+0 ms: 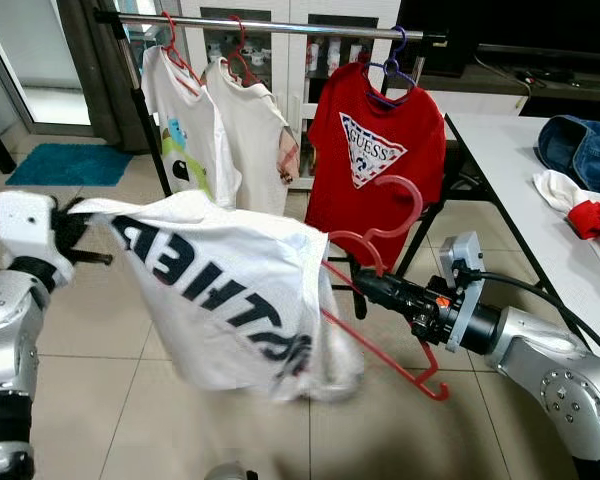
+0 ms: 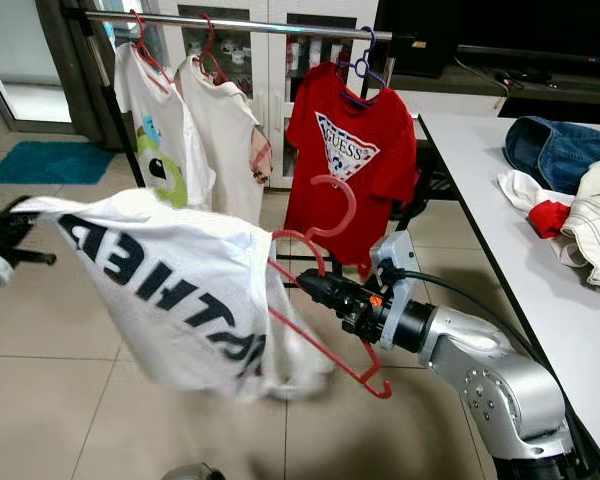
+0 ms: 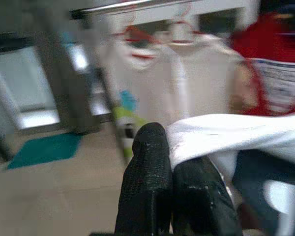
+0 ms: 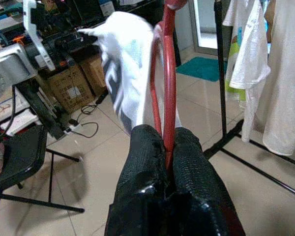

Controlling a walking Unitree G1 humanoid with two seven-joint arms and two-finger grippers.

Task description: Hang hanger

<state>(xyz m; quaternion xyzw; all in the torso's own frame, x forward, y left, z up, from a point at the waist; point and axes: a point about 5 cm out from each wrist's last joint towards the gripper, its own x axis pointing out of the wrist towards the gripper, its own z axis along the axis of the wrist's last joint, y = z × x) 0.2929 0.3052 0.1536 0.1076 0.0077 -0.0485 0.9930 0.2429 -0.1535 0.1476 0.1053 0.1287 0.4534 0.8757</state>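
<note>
The right pincer (image 1: 365,283) grips the red hanger (image 1: 380,300), the left pincer (image 3: 173,169) pinches the white T-shirt (image 1: 230,290); hanging on the rail (image 1: 280,27) remains.

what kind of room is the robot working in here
Probably a living or laundry area of a home: a clothes rail hung with T-shirts such as the red shirt, tiled floor, and a white table piled with laundry.

silver jointed arms (image 1: 550,370), black textured jaws, white wrist housings (image 1: 25,225).
</note>
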